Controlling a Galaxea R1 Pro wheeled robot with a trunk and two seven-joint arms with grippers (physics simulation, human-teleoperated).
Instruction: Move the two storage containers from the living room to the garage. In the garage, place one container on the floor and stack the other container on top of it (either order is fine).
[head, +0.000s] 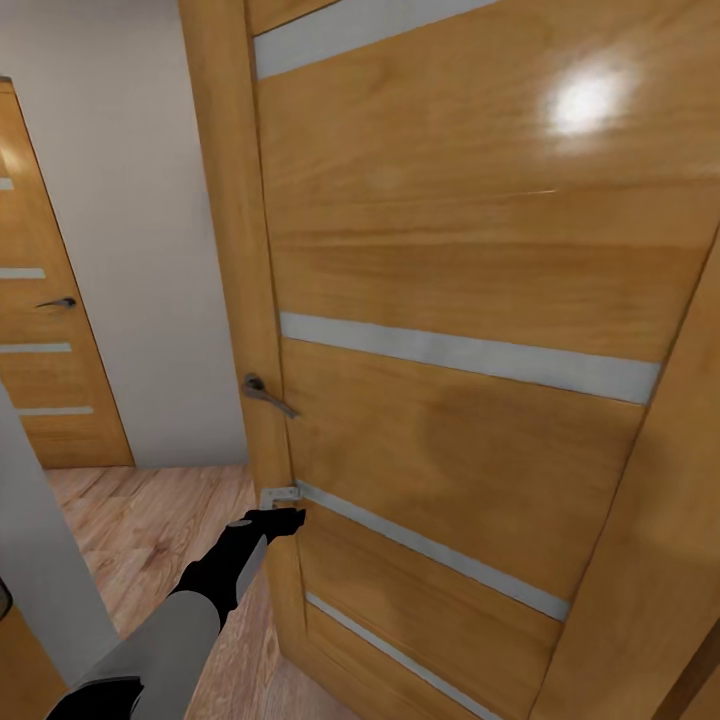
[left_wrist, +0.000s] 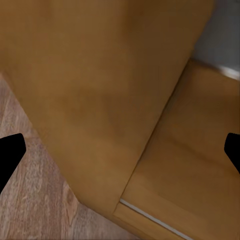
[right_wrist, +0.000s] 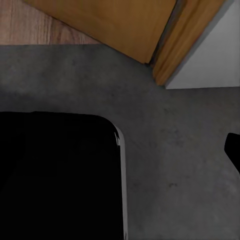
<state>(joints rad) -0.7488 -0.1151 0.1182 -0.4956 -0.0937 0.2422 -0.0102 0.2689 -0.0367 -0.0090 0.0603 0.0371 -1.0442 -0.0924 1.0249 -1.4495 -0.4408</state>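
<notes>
The two storage containers are out of view. My left arm reaches forward and its gripper (head: 278, 520) sits at the latch edge of a large wooden door (head: 450, 250), below the door handle (head: 262, 392). In the left wrist view the black fingertips (left_wrist: 10, 155) stand far apart at the frame's sides with nothing between them, facing the door's edge (left_wrist: 100, 100). The right wrist view looks down on dark grey concrete floor (right_wrist: 175, 150). One fingertip (right_wrist: 233, 150) of my right gripper (right_wrist: 120, 155) shows there, spread wide and holding nothing.
The door with pale glass strips stands very close ahead. A second similar door (head: 40, 330) and a white wall (head: 140, 250) lie at the left, over light wood plank floor (head: 150, 520). My black base (right_wrist: 55, 175) sits on the concrete near a wooden door frame (right_wrist: 182, 45).
</notes>
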